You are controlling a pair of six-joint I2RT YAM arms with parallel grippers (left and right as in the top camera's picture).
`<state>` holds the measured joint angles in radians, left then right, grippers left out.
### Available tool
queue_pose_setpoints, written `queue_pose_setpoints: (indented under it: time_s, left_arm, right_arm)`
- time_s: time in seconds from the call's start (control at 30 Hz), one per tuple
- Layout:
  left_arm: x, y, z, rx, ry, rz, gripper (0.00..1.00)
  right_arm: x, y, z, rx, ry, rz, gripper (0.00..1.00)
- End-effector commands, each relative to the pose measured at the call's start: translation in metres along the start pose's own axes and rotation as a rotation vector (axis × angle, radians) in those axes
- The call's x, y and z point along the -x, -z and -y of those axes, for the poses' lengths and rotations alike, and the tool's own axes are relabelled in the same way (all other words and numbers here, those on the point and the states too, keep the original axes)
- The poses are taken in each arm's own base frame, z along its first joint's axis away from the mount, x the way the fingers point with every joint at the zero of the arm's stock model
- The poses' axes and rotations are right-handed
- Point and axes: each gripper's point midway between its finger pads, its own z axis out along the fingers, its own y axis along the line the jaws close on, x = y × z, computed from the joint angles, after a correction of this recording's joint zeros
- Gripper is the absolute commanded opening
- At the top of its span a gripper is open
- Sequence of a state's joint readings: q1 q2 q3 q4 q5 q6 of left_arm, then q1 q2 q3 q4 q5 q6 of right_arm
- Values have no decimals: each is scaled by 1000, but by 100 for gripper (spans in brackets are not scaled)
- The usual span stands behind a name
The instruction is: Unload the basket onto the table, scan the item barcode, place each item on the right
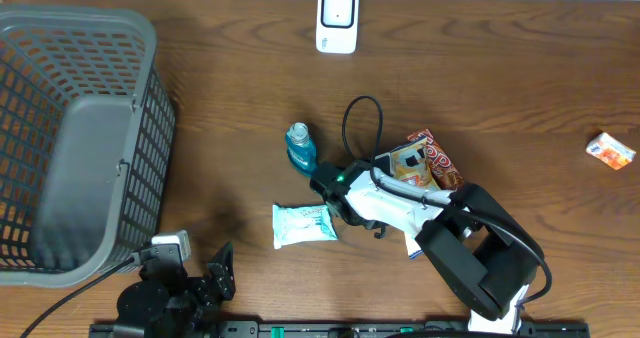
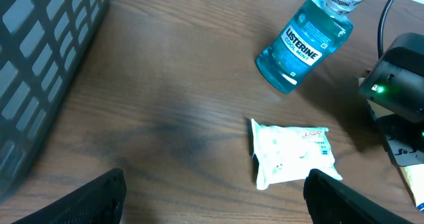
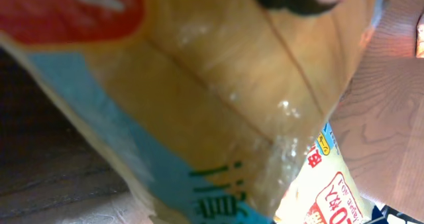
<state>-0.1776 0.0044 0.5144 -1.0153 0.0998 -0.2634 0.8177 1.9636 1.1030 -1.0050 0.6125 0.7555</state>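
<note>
Gripper check: right gripper (image 1: 338, 190) has its jaws together, low over the middle of the worktop (image 1: 230, 98). Its wrist camera is filled by a tan-and-blue snack packet (image 3: 199, 105), pressed very close. I cannot tell whether the film is actually pinched. Left gripper (image 2: 218, 207) has its jaws wide apart with nothing between them, near the front edge.

Near my right wrist are a white wipes pack (image 2: 291, 154) and an upright mouthwash bottle (image 2: 305, 42). Other packets (image 1: 428, 163) lie partly under my arm.

Step in hand, as I judge it: pickup of the item. The next move calls for opening the jaws and taking a new grip. Then I carry the packet to the scanner (image 1: 337, 20) at the far edge, barcode face toward it.

Basket (image 1: 150, 148), far left: nothing visible inside. A small orange carton (image 1: 610, 150) lies well apart, far right.
</note>
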Motion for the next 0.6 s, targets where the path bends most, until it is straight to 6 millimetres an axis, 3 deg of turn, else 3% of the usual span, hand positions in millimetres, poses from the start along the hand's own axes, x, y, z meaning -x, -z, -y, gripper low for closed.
queue_pose_setpoints:
  time_s: [0.0, 0.1, 0.2, 0.3, 0.37, 0.43, 0.5, 0.57]
  left_arm:
    - [0, 0, 0, -2, -10, 0, 86]
    - [0, 0, 0, -2, -10, 0, 86]
    - [0, 0, 0, -2, -10, 0, 86]
    - [0, 0, 0, -2, -10, 0, 86]
    - [0, 0, 0, -2, -10, 0, 86]
    - [0, 0, 0, -2, -10, 0, 86]
    - [0, 0, 0, -2, -10, 0, 86]
    - [0, 0, 0, -2, -10, 0, 86]
  right_arm:
    - [-17, -9, -17, 92, -27, -118, 1]
    - [-4, 9, -12, 146, 8, -123, 1]
    - [12, 41, -6, 267, 81, -99, 1]
    - [20, 82, -14, 535, 184, -59, 1]
    - [21, 123, -17, 826, 251, -14, 1]
    - [20, 151, -14, 1039, 302, 21, 1]
    - [18, 171, -9, 1219, 343, 55, 1]
    - [15, 175, -4, 1351, 351, 54, 1]
